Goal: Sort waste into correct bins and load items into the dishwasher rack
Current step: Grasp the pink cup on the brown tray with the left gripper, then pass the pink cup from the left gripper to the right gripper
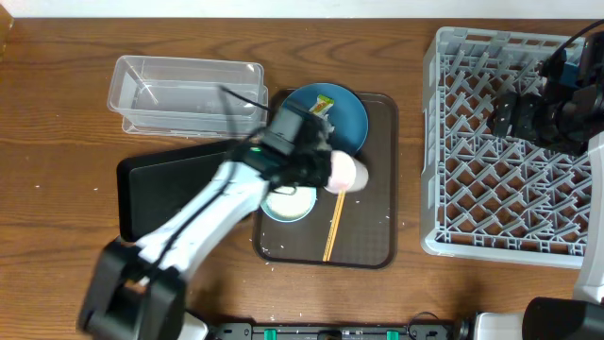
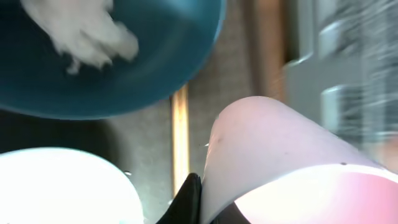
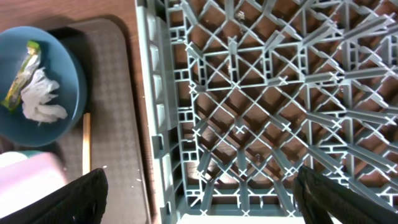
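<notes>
My left gripper (image 1: 326, 172) is shut on a pinkish-white cup (image 1: 346, 173) and holds it above the dark-brown serving tray (image 1: 376, 227); the cup fills the lower right of the left wrist view (image 2: 280, 155). The dark-blue plate (image 1: 347, 118) holds the yellow-green wrapper (image 1: 324, 103) and the white tissue (image 3: 40, 102). The pale-blue bowl (image 1: 288, 204) and the wooden chopsticks (image 1: 333, 227) lie on the tray. My right gripper (image 3: 199, 193) is open and empty above the light-grey dishwasher rack (image 1: 514, 142). The second cup is out of view.
The clear plastic tub (image 1: 184, 90) stands at the back left. The flat black tray (image 1: 170, 184) lies left of the serving tray, partly under my left arm. A few white grains dot the tray and table near the rack's front.
</notes>
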`<action>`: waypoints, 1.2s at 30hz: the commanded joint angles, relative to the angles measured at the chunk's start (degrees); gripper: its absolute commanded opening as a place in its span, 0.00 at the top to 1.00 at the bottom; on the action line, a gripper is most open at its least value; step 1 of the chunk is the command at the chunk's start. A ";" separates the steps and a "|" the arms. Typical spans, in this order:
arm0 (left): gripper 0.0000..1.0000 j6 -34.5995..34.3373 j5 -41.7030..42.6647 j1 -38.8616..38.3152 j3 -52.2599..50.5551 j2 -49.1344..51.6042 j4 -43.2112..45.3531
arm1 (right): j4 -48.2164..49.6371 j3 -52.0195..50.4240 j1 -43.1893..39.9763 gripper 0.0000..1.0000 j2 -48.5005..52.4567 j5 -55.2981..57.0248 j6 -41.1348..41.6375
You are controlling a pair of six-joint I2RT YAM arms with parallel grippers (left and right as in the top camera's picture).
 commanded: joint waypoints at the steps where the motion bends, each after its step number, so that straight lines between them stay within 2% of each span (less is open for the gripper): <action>1: 0.94 -4.17 13.07 5.20 1.03 -2.19 -0.13 | -0.04 -0.83 0.61 0.04 0.35 -8.13 -5.64; 5: 0.94 -6.47 32.61 10.69 0.98 -1.20 5.16 | 0.02 -5.20 2.75 0.01 0.39 -30.03 -21.81; 7: 0.94 -6.71 39.54 11.80 0.96 -0.66 8.22 | -0.09 -8.72 5.09 0.01 0.39 -39.63 -29.40; 11: 0.94 -6.91 43.36 11.87 0.96 -0.55 8.98 | 0.96 -15.52 11.17 0.01 0.39 -52.09 -40.09; 19: 0.94 -8.20 48.85 11.87 0.96 -0.55 9.16 | 7.50 -19.87 19.39 0.01 0.39 -54.84 -41.31; 23: 0.94 -8.24 50.93 11.87 0.96 -0.55 9.11 | 10.32 -19.87 21.38 0.06 0.39 -56.39 -40.68; 31: 0.94 -8.39 51.01 11.87 0.96 -0.55 9.11 | 12.98 -19.87 22.56 0.23 0.39 -59.65 -40.70; 36: 0.94 -8.39 50.99 11.87 0.96 -0.55 9.14 | 14.03 -19.87 22.56 0.47 0.39 -60.83 -40.70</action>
